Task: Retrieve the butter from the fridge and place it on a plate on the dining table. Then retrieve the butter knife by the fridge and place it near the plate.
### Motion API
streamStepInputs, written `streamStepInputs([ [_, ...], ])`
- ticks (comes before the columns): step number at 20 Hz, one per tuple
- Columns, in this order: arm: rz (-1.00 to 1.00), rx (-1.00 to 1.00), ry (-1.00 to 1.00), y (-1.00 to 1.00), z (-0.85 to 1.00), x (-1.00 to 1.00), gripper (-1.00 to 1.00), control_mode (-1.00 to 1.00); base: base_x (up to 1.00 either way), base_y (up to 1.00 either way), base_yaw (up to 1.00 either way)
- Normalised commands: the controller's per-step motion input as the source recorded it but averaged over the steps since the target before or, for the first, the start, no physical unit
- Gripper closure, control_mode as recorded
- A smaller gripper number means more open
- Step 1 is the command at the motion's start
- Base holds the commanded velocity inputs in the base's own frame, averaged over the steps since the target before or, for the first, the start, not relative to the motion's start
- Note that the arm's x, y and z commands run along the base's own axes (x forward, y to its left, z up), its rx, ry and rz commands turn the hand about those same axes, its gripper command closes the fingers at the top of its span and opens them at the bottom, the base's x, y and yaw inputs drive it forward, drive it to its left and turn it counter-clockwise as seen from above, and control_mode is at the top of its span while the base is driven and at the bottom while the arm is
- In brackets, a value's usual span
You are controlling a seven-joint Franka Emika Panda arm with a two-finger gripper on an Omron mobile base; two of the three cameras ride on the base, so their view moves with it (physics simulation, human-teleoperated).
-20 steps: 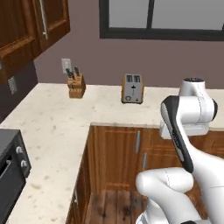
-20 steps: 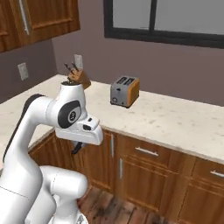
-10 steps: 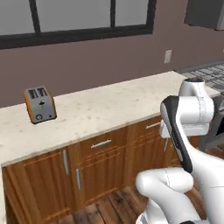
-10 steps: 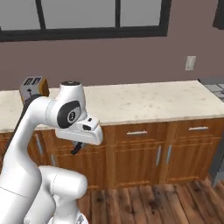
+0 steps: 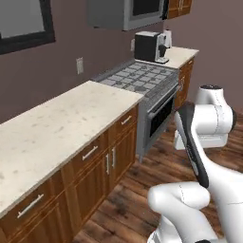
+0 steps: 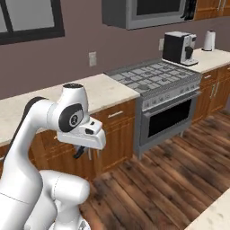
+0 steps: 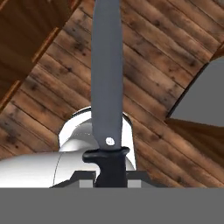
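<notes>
The butter knife (image 7: 107,78) has a long grey blade and a black handle. In the hand view it points straight away from the hand, over the wooden floor. My gripper (image 7: 110,177) is shut on its handle. From the right base view, the gripper (image 6: 81,151) hangs under the white hand at cabinet height with the dark knife in it. A beige speckled corner at the lower right may be the dining table (image 6: 218,214). The butter, the plate and the fridge are out of view.
A wall counter (image 5: 57,123) with wooden drawers runs along the left. Beyond it stand a stove (image 6: 157,78) with an oven door, a coffee machine (image 6: 179,47) and a white kettle. A microwave (image 6: 143,11) hangs above. Open wood floor (image 6: 179,170) lies to the right.
The base has turned, so the whole scene has swept left: the toaster and knife block have left the views, the stove and coffee machine have come in. The grip on the knife is unchanged.
</notes>
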Motion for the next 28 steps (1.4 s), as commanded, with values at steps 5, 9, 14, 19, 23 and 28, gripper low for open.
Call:
streamStepInputs([
  [5, 0.0, 0.0, 0.0, 0.0, 0.0, 0.0, 1.0, 1.0, 0.54, -0.29, -0.69],
  [9, 0.0, 0.0, 0.0, 0.0, 0.0, 0.0, 1.0, 1.0, 0.62, -0.07, -0.63],
  [14, 0.0, 0.0, 0.0, 0.0, 0.0, 0.0, 1.0, 1.0, 0.66, 0.4, -0.38],
  [19, 0.0, 0.0, 0.0, 0.0, 0.0, 0.0, 1.0, 1.0, 0.67, 0.71, -0.26],
  [23, 0.0, 0.0, 0.0, 0.0, 0.0, 0.0, 1.0, 1.0, 0.77, 0.45, -0.3],
  [28, 0.0, 0.0, 0.0, 0.0, 0.0, 0.0, 1.0, 1.0, 0.88, 0.0, -0.42],
])
